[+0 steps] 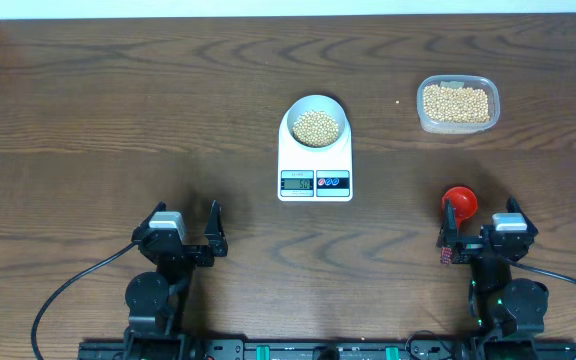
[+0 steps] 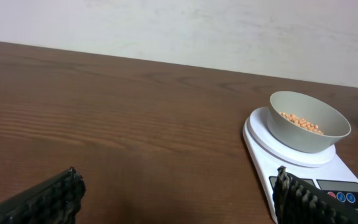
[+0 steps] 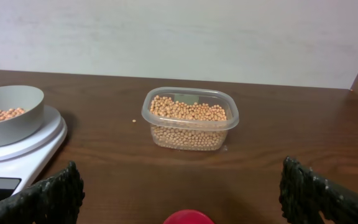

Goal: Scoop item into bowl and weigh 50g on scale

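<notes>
loose, light, hard beans [image 1: 315,127] heaped in the bowl [image 1: 292,118] on the scale [image 1: 298,160], more in the tub [image 1: 421,105]; apt to roll and spill, so better lifted with the red scoop [image 1: 459,200] than pinched. left gripper [image 1: 186,225] and right gripper [image 1: 481,228] spread wide, empty. smooth wooden table [image 1: 118,110], pale wall [image 3: 179,31] behind

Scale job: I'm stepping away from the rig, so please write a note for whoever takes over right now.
Left hand: open, empty, touching nothing.
Right hand: open, empty; red scoop lies just ahead, ungripped.
Bowl sits on the scale, beans inside; more in the clear tub, far right.
Done: beans scooped into the bowl.
Left: check the display, unreadable here, and adjust to the target weight.
</notes>
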`<state>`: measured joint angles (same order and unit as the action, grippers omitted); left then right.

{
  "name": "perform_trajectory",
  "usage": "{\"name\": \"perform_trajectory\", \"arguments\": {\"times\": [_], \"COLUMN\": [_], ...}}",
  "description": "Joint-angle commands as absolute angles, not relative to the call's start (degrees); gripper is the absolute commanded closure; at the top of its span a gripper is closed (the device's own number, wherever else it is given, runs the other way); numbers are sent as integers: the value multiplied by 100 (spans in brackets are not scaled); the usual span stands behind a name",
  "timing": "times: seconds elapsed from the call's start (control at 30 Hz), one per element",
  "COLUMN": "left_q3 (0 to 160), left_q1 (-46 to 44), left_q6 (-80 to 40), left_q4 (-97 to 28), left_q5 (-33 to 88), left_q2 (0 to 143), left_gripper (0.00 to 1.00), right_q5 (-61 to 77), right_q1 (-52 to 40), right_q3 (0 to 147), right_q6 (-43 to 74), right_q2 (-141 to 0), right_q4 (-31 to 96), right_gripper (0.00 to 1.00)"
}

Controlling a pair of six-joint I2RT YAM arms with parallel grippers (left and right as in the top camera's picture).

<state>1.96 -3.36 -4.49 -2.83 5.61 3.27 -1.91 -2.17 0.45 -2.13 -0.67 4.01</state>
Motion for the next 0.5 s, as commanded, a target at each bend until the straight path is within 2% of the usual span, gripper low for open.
{"name": "perform_trajectory", "arguments": {"times": [0.0,0.47], "left_q3": [23,23], "left_q1": [-307,-307], "left_q6": [-416,-416], "left_q4": [-357,-357], "left_q5": [508,508], "left_q2": [333,252], "left_gripper": [1,1], "right_q5": [-178,-180], "right_q1": [-233,-233], "right_q3": [32,32], "right_q6": [-261,-263], "right_q2": [-32,-32], "right_q4": [423,423], "right_gripper": [1,1]}}
